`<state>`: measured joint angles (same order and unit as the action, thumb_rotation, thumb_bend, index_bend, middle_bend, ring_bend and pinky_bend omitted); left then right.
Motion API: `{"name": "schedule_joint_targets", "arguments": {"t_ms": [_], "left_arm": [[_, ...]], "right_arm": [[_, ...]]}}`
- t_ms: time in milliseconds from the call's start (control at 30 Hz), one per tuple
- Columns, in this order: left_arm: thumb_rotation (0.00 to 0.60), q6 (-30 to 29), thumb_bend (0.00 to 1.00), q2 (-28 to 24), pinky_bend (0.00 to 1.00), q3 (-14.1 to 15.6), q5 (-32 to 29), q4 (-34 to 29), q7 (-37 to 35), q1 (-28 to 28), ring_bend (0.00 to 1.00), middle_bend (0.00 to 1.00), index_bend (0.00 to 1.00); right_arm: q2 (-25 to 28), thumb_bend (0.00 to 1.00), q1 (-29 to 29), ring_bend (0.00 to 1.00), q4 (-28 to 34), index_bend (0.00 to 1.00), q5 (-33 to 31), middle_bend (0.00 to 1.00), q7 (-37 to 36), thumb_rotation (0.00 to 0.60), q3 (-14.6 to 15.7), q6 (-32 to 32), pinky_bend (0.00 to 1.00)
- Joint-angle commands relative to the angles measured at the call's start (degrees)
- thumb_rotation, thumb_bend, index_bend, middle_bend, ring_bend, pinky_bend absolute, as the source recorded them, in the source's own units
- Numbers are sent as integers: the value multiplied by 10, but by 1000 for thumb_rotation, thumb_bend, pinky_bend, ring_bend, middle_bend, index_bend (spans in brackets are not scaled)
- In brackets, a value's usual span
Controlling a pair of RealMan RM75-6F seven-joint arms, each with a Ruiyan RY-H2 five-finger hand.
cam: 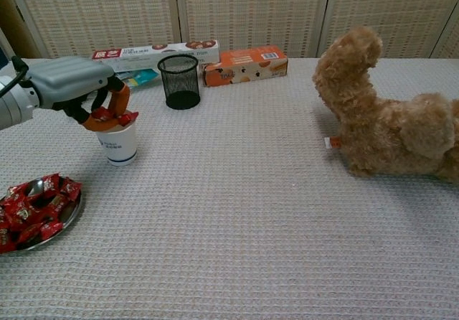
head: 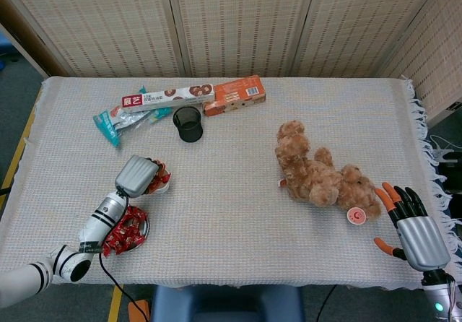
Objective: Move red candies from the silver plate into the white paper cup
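L robot hand [cam: 86, 94]: grips red candy [cam: 107, 113] at cup [cam: 117, 143] rim
R robot hand [head: 413, 224]: open, tabletop's front-right corner
Plate [cam: 66, 219]: candies, front-left edge

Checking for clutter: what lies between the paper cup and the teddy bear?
Only bare tablecloth lies between the paper cup and the teddy bear, clearest in the chest view.

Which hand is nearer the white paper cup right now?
Left. The left hand is right over the white paper cup, holding red candy; the right hand sits at the table's far right edge.
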<state>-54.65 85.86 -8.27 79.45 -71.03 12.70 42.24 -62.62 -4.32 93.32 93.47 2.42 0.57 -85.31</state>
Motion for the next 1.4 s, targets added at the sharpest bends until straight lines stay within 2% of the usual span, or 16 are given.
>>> {"name": "schedule_joint_targets", "arguments": {"t_ms": [33,500,1067,1400], "left_arm": [[600,-3,632,-1,879,1,2,1,-4,1,554,603,562],[600,-14,508,3,796,4,9,18,-34,5,438,480,352],[600,-16,501,-5,763,10,10,13,-36,7,405,437,298],[600,-6,459,7,587,6,1,12,-37,16,316,358,183]], "right_arm": [[0,63,0,0,0,0,0,0,0,600,0,0,0],[2,63,1,0,2,0,-1,0,1,600,0,-1,0],[0,63,0,0,2,0,-4,0,5,600,-2,3,0],[1,63,0,0,2,0,-1,0,3,600,0,4,0]]}}
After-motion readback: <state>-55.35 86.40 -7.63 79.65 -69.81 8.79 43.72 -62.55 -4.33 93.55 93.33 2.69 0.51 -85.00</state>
